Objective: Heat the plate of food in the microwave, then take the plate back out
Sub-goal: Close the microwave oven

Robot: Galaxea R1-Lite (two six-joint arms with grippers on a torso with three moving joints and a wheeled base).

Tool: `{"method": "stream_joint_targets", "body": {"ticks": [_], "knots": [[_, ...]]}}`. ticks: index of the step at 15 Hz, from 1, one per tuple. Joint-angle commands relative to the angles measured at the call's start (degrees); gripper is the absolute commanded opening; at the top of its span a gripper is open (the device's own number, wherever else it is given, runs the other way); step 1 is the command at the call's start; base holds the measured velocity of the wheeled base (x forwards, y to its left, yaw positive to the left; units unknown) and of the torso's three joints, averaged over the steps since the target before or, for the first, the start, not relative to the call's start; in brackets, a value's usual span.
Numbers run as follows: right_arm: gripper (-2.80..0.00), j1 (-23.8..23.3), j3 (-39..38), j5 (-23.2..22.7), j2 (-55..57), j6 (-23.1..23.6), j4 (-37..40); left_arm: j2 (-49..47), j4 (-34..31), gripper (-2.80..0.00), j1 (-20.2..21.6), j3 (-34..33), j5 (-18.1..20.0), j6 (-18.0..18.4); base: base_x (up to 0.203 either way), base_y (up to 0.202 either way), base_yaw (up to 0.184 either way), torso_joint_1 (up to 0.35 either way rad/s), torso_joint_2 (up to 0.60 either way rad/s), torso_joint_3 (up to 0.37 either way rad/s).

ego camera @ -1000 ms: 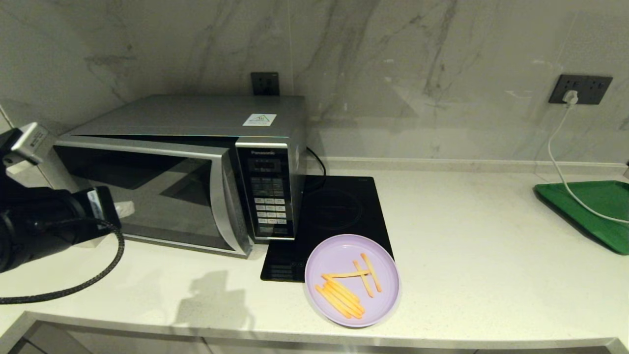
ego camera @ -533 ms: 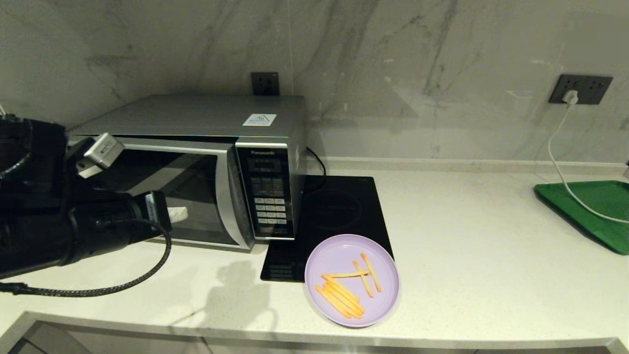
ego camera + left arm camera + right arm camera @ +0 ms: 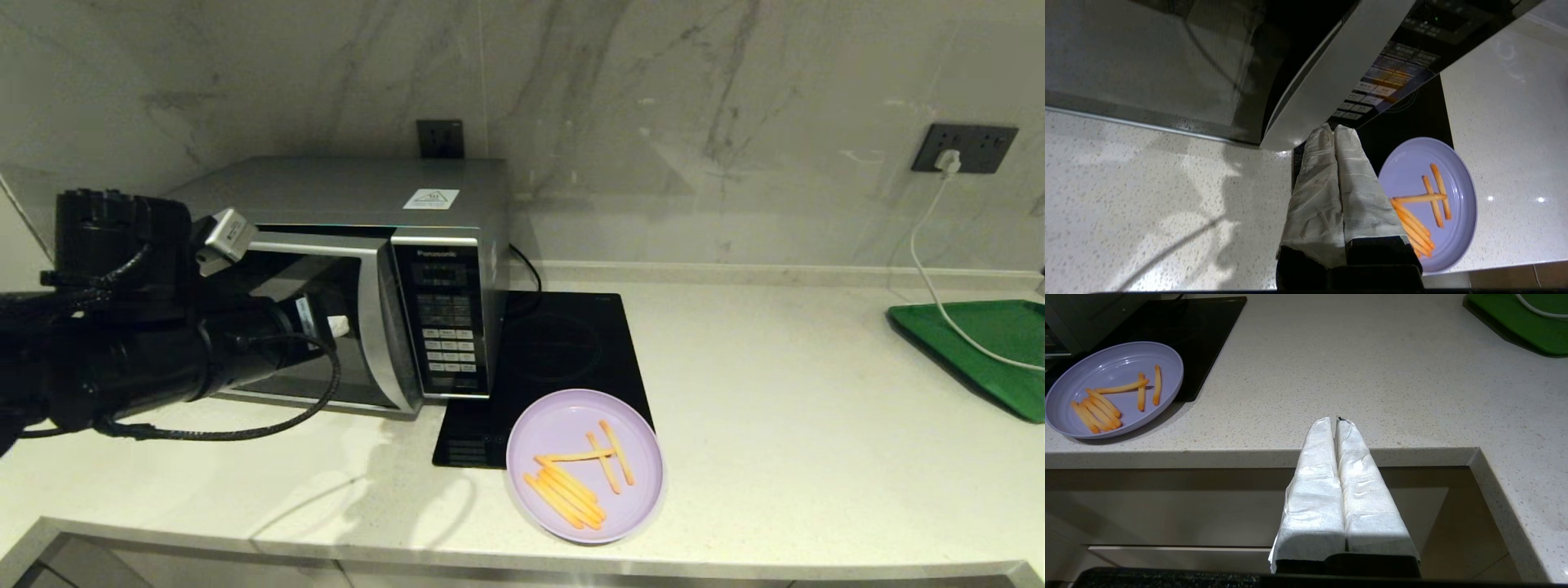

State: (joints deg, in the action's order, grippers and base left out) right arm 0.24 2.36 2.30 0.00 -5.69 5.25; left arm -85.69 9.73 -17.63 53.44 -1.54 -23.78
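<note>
Left gripper (image 3: 1334, 130): its two white-wrapped fingers are pressed together, holding nothing, right at the silver door edge of the big silver-grey box microwave (image 3: 359, 245).
Right gripper (image 3: 1336, 421): fingers pressed together, empty, low by the counter's front edge.
Plate: the round pale purple plastic plate of orange fries (image 3: 584, 465) sits on the white counter (image 3: 816, 425), partly on the flat black hob (image 3: 563, 351).

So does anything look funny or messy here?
Only small things. The round lilac plastic plate of fries sits half on the flat black induction hob, half on the counter. The silver microwave door is slightly ajar, with the shut left gripper at its edge. Nothing is spilled.
</note>
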Motion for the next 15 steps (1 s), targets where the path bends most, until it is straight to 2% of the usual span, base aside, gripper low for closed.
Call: {"method": "stream_joint_targets", "body": {"ticks": [1,11,15], "knots": [[-2.80,0.0,0.0,0.0,0.1,0.0,0.0,-2.8,2.0,-2.80,0.0,0.2,-0.1,0.0,0.000,0.000,0.000,0.000,0.00,0.000],[-2.80,0.0,0.0,0.0,0.1,0.0,0.0,-6.2,4.5,-2.80,-0.1,0.1,0.1,-0.1,0.000,0.000,0.000,0.000,0.00,0.000],[-2.80,0.0,0.0,0.0,0.1,0.0,0.1,-8.9,9.1,-2.80,0.0,0.0,-0.1,0.1,0.000,0.000,0.000,0.000,0.00,0.000]]}}
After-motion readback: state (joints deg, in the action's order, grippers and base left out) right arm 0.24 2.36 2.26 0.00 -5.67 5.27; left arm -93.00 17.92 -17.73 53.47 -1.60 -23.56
